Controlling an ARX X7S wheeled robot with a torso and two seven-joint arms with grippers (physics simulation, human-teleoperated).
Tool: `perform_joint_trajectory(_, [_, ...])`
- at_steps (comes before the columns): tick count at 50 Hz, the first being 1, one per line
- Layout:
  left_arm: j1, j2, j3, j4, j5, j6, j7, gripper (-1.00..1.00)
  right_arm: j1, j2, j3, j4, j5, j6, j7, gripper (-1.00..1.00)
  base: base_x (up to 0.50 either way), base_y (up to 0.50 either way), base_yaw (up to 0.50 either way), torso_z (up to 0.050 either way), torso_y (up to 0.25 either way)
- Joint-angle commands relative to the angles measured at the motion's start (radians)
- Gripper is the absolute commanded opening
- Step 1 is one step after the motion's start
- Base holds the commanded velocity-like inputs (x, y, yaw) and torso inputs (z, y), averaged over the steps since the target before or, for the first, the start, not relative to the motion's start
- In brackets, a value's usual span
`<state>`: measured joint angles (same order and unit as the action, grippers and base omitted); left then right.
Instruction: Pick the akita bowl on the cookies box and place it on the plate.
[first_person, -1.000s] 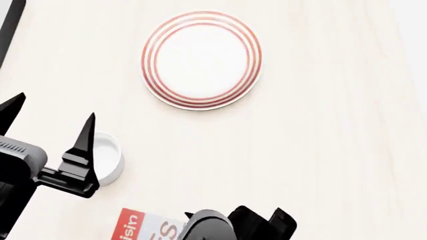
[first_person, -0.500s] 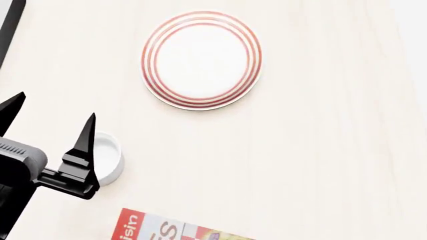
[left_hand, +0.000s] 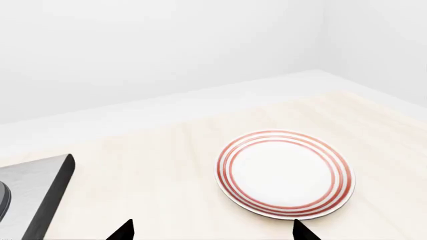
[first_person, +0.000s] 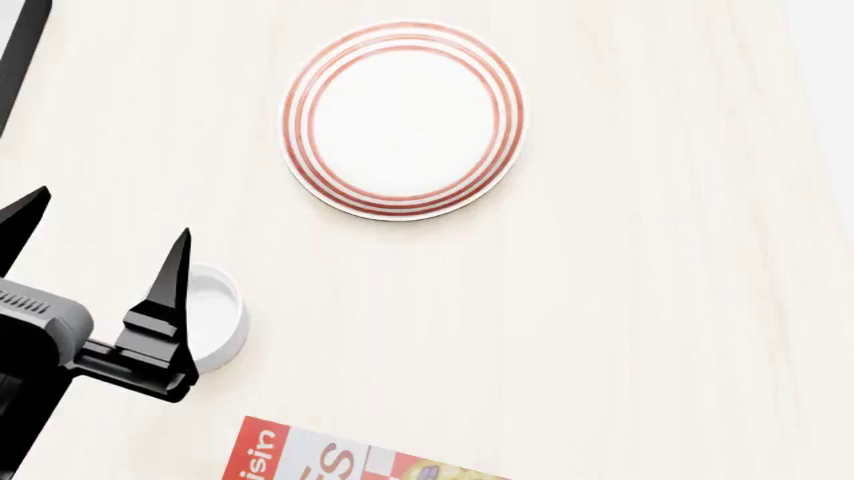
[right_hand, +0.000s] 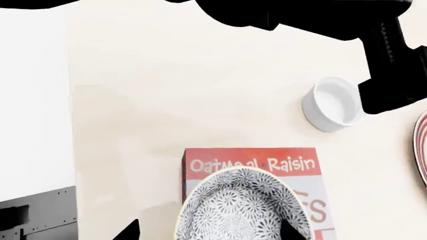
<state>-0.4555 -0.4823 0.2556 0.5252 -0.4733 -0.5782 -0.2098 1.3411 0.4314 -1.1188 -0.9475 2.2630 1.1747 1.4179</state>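
Head view is showing the left gripper (first_person: 94, 240) hanging over the table (first_person: 641, 330), fingers spread wide, just beside the white cup (first_person: 216, 318); plate (first_person: 402, 120) is lying well ahead. Right wrist view is looking down on the bowl (right_hand: 242, 207) sitting on the cookies box (right_hand: 252, 165); right gripper (right_hand: 210, 232) fingertips are flanking the bowl, spread, whether touching unclear.

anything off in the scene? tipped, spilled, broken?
Nothing stands out. The akita bowl sits upright on the cookies box, the plate lies flat and bare, and the small white cup stands upright beside the left claw. No spills or damage visible.
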Motion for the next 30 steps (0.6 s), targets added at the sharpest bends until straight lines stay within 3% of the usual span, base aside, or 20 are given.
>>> perform_joint_trajectory(1, [0.007,0.018,-0.023,0.001,0.016,0.012,0.031,1.00,-0.010,-0.058,-0.043,0.038,-0.032,0.032,-0.042,1.00,0.00,0.00,0.00,0.000,0.000])
perform_joint_trajectory(30, [0.004,0.015,-0.019,-0.001,0.009,0.008,0.024,1.00,-0.014,-0.030,-0.172,0.067,-0.035,0.042,-0.018,1.00,0.00,0.00,0.00,0.000,0.000])
